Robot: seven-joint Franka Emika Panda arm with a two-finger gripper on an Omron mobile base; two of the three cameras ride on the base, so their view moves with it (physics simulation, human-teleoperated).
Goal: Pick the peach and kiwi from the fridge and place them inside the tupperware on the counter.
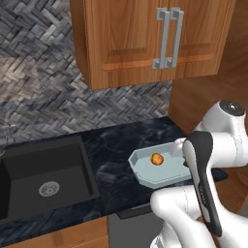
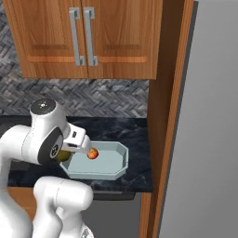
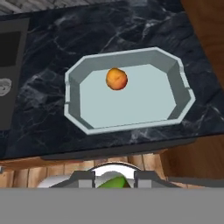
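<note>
Kiwi (image 3: pixel 114 182) clamped in nearly closed gripper (image 3: pixel 114 177) short of tupperware (image 3: pixel 76 83), peach (image 3: pixel 117 79) already inside.

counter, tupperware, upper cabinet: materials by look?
Counter: looks like polished black stone, with pale marbled veins and a glossy sheen.
Tupperware: probably matte plastic, an even pale blue-grey with no shine or grain.
Upper cabinet: wood or wood veneer, showing warm brown grain; its handles look like brushed metal.
</note>
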